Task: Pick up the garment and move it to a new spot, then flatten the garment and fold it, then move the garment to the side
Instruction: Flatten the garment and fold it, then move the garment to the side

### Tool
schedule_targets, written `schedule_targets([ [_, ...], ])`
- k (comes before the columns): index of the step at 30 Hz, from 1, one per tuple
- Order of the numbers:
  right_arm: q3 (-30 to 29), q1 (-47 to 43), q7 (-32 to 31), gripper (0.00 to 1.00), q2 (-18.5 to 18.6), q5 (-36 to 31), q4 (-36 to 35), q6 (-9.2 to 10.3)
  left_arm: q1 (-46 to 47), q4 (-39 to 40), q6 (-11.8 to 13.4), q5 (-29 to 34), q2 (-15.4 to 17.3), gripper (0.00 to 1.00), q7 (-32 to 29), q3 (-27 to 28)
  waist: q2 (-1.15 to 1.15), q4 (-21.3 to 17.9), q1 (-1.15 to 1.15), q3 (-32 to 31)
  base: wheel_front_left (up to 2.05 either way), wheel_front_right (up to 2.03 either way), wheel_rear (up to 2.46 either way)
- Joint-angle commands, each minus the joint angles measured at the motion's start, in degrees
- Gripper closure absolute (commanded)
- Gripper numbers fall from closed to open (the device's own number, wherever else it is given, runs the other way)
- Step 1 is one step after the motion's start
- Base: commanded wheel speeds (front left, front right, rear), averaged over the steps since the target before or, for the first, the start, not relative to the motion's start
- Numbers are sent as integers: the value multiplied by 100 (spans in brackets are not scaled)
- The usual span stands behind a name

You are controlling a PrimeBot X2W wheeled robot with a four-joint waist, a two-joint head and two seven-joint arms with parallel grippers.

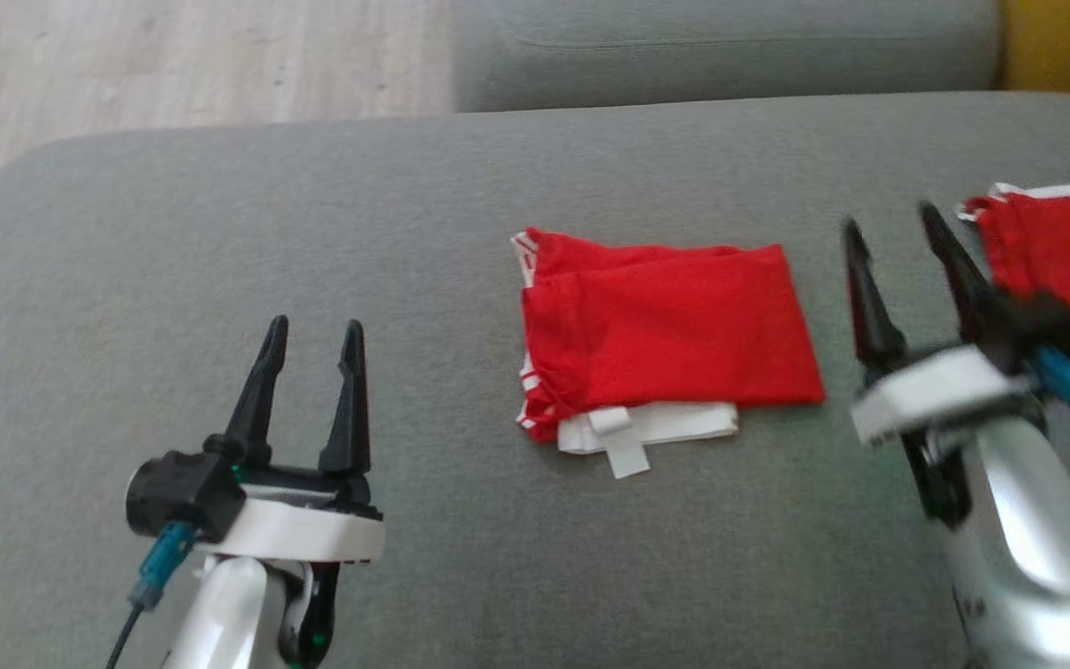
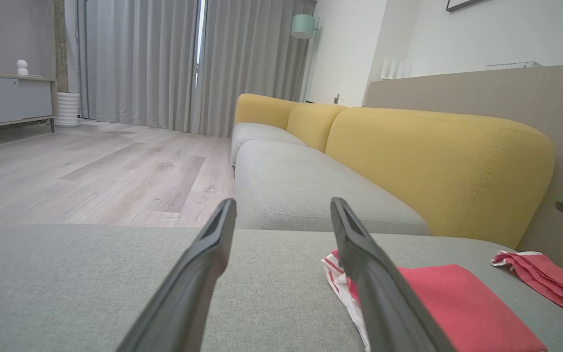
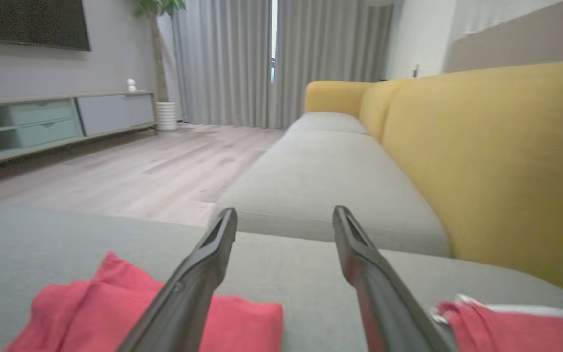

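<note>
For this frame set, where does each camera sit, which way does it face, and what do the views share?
Head view: on the head, looking down at the grey seat cushion and folded red garment; left gripper and right gripper show, both open.
Left wrist view: on the left wrist, looking along the seat toward curtains; its own fingers show.
Right wrist view: on the right wrist, facing likewise; its own fingers show.
Shared: all three show the folded red garment and a second red garment.
</note>
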State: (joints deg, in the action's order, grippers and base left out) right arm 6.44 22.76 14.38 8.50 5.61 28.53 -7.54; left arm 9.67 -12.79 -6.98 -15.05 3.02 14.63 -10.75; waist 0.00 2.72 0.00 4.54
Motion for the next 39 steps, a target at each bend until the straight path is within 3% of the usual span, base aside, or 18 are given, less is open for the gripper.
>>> schedule_targets([
  [1,44,-12,61,0,-126,-95,-289,5,173,174,48,50,25,0,37,243,0,-100,0,-6,0,0,0],
  [5,-484,-643,61,0,-379,-341,-903,5,57,162,32,129,9,0,37,416,0,-238,0,-26,0,0,0],
  [10,-750,-1160,62,0,-522,-394,-1161,5,-120,162,11,225,-6,0,37,473,0,-279,0,-35,0,0,0],
  [21,-894,-1218,62,0,-560,-307,-1296,5,-131,190,-11,192,-13,0,37,365,0,-155,0,66,0,0,0],
  [29,-935,-1010,-25,0,-561,-424,-876,5,46,237,-9,161,-13,0,37,135,0,105,0,330,0,0,0],
  [39,-1043,-395,-618,0,-561,-392,80,5,312,343,74,55,-13,0,37,-265,0,572,0,757,0,0,0],
])
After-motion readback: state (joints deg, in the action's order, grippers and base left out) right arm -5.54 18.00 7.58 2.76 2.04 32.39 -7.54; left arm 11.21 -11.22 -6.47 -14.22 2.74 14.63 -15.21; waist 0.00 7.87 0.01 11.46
